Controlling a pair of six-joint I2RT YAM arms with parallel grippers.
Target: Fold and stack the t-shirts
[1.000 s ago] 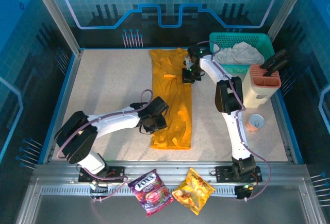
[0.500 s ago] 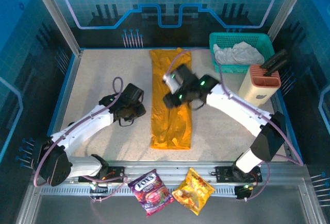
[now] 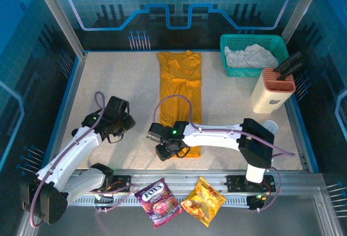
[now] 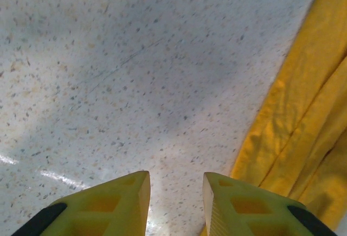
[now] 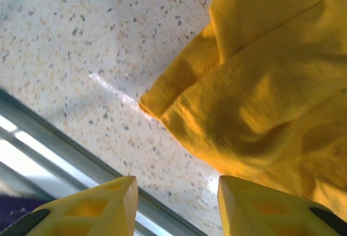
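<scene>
Right gripper [image 3: 169,150]: lower centre of the top view, jaws parted, nothing between them, over the bottom left corner of the golden-orange short-sleeved cloth t-shirt [image 3: 181,100]. The shirt lies flat on the speckled pale tabletop [image 3: 119,84] as a narrow strip. Its long axis runs straight up the frame, from lower centre to upper centre. In the right wrist view the right gripper [image 5: 176,203] looks at that doubled corner of the shirt [image 5: 260,84]. The corner tip is just ahead of the finger gap, with the cloth spreading to the upper right. Left gripper [image 3: 116,121]: left of centre, apart from the strip, also parted and empty. In its wrist view the left gripper [image 4: 176,203] has bare table ahead and the shirt edge [image 4: 293,138] along the right border. Judgement: the right arm is nearer, and an end-to-end fold would carry this corner up the frame. The whitish-grey crumpled cloth t-shirt [image 3: 249,56] sits in the teal plastic basket [image 3: 238,72], upper right. Writing: the purple glossy snack packet [image 3: 158,201] and the orange glossy snack packet [image 3: 202,199], at bottom centre, carry lettering too small to read reliably.
</scene>
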